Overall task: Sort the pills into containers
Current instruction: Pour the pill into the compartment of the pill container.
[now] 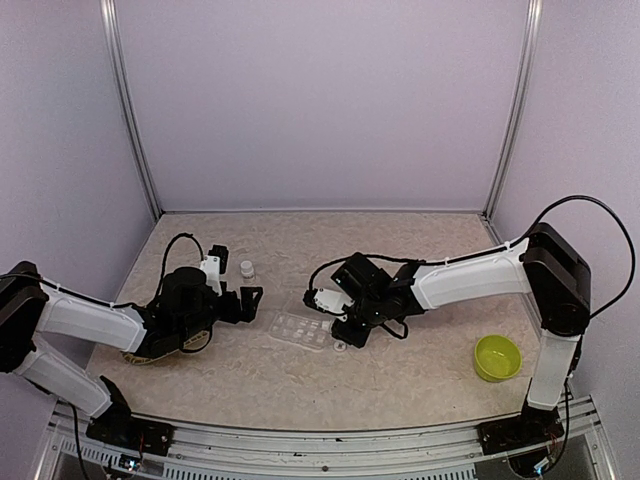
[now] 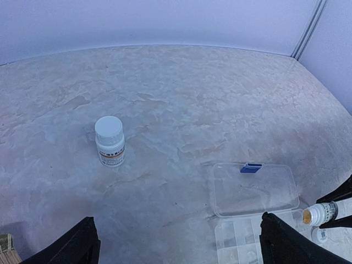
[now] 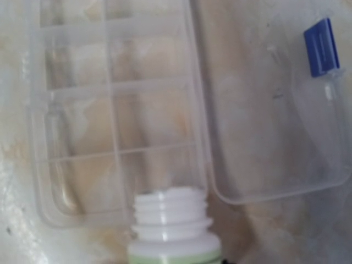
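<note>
The containers are one clear compartment box [image 1: 300, 329] lying with its lid open, between the two arms. In the right wrist view its compartments [image 3: 115, 115] lie left of the lid [image 3: 269, 110], which carries a blue latch [image 3: 322, 47]. My right gripper [image 1: 335, 300] is shut on a small white bottle [image 3: 171, 225], uncapped and tipped toward the box's edge. Orange-yellow pills [image 2: 306, 216] show in the bottle's mouth. My left gripper [image 2: 176, 247] stands open and empty just left of the box [image 2: 242, 239], with bare table between its fingertips.
A second white bottle [image 1: 246, 268], capped, stands behind the left gripper and shows as the capped bottle [image 2: 110, 141] in the left wrist view. A lime-green bowl [image 1: 497, 357] sits at the right front. A woven tray [image 1: 135, 355] lies under the left arm.
</note>
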Controlling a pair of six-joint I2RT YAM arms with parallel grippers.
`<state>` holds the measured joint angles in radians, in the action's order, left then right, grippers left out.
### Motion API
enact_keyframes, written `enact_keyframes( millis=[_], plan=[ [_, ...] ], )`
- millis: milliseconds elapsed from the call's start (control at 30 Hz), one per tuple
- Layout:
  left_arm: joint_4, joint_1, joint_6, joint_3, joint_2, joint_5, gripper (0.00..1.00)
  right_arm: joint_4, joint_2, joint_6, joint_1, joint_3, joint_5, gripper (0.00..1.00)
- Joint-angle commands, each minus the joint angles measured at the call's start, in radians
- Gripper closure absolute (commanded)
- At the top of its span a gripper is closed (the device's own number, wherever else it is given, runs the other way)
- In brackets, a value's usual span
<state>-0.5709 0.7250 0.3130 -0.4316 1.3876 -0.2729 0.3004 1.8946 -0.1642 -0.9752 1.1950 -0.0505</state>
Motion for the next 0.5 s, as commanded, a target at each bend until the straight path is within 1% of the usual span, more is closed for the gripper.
enact_keyframes(
  millis=[0,467],
  plan=[
    [-0.018,-0.009,0.0,-0.014,0.005,0.004,0.01,0.033,0.002,-0.003,-0.014,0.025,-0.011,0.93],
    [-0.017,-0.009,-0.001,-0.015,0.004,0.004,0.01,0.058,-0.001,-0.005,-0.015,0.039,-0.011,0.92]
  ],
)
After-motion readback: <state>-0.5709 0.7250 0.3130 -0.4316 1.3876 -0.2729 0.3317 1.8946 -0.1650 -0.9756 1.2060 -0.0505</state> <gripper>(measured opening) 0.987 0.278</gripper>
